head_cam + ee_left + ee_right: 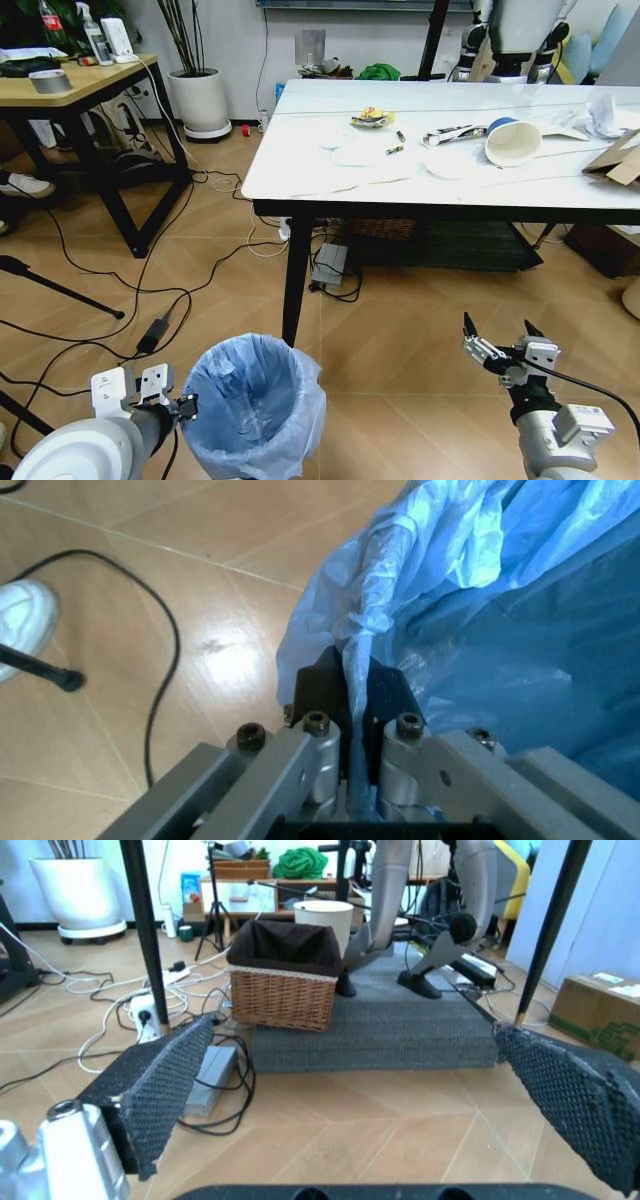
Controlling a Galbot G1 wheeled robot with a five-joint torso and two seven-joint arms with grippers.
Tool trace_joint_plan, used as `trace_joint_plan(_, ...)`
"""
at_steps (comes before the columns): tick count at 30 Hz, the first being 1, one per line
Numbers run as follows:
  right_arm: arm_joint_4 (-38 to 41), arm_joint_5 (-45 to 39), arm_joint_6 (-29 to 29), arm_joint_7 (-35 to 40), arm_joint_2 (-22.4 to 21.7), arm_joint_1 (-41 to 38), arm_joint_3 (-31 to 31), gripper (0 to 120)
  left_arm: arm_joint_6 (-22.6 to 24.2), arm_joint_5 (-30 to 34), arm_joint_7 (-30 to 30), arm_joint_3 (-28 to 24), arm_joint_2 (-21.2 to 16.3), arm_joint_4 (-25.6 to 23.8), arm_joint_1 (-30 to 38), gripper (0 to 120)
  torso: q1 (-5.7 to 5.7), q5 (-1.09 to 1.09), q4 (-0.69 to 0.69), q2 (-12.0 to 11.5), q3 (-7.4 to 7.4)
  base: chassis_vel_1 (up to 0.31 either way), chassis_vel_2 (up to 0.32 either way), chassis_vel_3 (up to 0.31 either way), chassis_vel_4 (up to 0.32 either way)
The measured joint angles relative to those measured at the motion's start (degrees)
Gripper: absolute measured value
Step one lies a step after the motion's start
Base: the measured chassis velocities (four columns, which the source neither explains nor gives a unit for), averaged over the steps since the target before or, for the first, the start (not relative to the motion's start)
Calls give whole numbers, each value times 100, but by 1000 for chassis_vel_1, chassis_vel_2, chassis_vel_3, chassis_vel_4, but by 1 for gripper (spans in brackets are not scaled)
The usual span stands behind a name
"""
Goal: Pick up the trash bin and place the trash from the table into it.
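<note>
Wooden flooring strewn with cables is filling the lower half of the head view, where the trash bin [256,408] is standing at bottom centre, short of the tabletop [300,175] across the upper right. The left gripper [350,697], at lower left beside the bin, is pinching a fold of the blue liner at the rim between clenched fingers [318,686]. The bag is looking thin, slippery and easily torn, so the stiff rim beneath it seems the safer hold; the bin itself appears light. The right gripper [500,345] is hovering at lower right with fingers spread, holding nothing. Trash, including a paper cup [512,141], is lying on the tabletop.
</note>
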State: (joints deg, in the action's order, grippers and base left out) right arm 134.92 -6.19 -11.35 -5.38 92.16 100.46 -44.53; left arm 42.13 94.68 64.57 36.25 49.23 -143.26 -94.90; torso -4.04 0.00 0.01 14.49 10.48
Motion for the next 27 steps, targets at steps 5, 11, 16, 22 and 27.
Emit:
trace_joint_plan(5, -4, 31, 8, -3, 0, 20, 6, 100, 0, 394, -4, -53, -250, 0, 199, 0, -39, 0, 1, 125, 85, 0, 0, 0, 0)
trace_joint_plan(11, 22, 37, 11, -3, -1, 33, -9, 100, 0, 1287, 219, -139, -642, 1, 717, 0, -74, 1, -1, 275, 199, 0, 0, 0, 0)
trace_joint_plan(16, 46, 30, 9, 2, -1, 41, -42, 100, 0, 1632, 360, -151, -702, 1, 884, 0, -105, 1, -1, 383, 276, 0, 0, 0, 0)
trace_joint_plan(22, 70, 14, -6, 9, -2, 51, -63, 100, 0, 1647, 392, -156, -782, 2, 826, 0, -153, 0, 0, 532, 377, 0, 0, 0, 0)
trace_joint_plan(27, 91, 14, -7, 10, -2, 55, -50, 100, 0, 1667, 400, -179, -921, 2, 884, 0, -188, 0, 0, 633, 442, 0, 0, 0, 0)
